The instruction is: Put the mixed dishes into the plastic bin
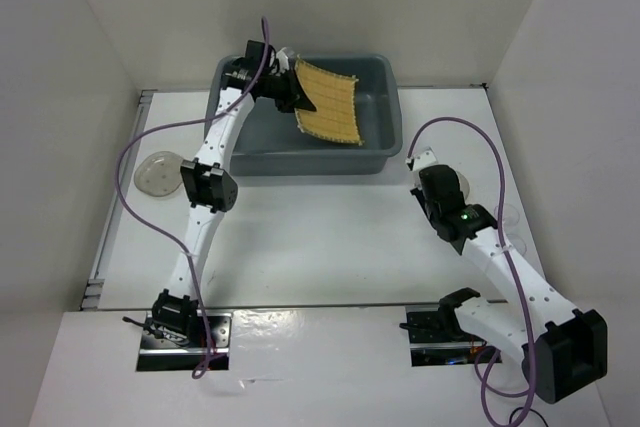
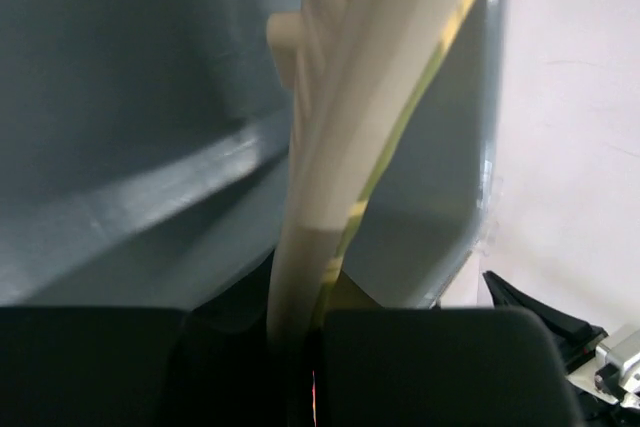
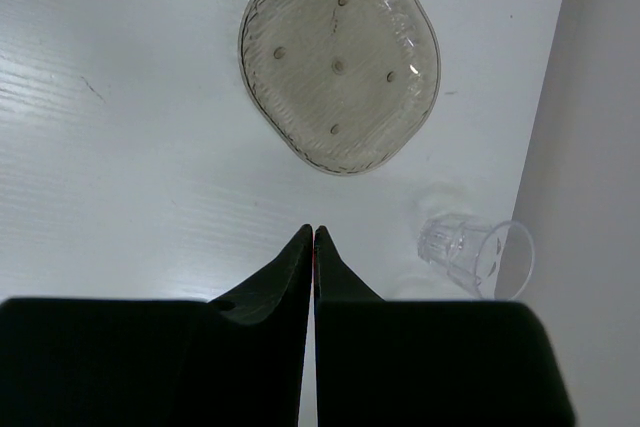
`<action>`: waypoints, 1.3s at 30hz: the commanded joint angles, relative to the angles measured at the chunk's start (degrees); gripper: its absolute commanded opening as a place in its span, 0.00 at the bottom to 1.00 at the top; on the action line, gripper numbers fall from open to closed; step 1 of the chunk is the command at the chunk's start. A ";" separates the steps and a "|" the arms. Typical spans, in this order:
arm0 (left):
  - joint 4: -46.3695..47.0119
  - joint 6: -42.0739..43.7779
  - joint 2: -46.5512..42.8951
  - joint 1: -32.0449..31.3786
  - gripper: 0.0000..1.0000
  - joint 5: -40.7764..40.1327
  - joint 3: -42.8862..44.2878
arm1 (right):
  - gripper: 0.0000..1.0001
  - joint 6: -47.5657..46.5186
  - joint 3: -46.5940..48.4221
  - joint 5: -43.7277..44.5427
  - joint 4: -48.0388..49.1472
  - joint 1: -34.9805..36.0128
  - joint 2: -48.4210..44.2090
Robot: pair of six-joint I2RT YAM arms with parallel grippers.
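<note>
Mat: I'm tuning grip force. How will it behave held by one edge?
Probably semi-flexible: the mat, pinched at one edge by the left gripper, bows slightly yet holds a sheet shape over the bin. Likely light, since an edge pinch carries it. Its woven surface should resist slipping.

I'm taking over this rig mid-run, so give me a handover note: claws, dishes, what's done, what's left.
Left claw: shut on the mat, held tilted over the bin.
Right claw: shut, empty, above the table near a plate and two cups.
Second plate lies left of the bin.
Done: mat at the bin, not yet released.
Left: release it, then both plates and the two cups.
</note>
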 commanded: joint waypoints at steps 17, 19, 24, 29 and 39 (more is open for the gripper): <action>-4.83 -2.54 11.78 -1.08 0.56 3.01 7.82 | 0.07 0.70 -1.29 0.08 3.35 0.36 -2.97; -5.71 -2.54 11.26 -0.47 0.79 0.99 7.82 | 0.09 0.70 -1.29 0.08 3.35 0.36 -2.97; -7.99 -2.54 9.41 1.55 1.00 -1.13 7.82 | 0.30 0.70 -1.29 -0.45 3.35 0.36 -1.84; -10.45 -2.01 5.46 4.20 1.00 -7.54 7.82 | 0.51 0.17 -1.29 -0.98 3.35 -0.25 0.80; -17.57 1.76 -7.46 6.58 1.00 -19.32 7.82 | 0.68 -17.45 1.34 -4.74 6.25 -9.22 13.71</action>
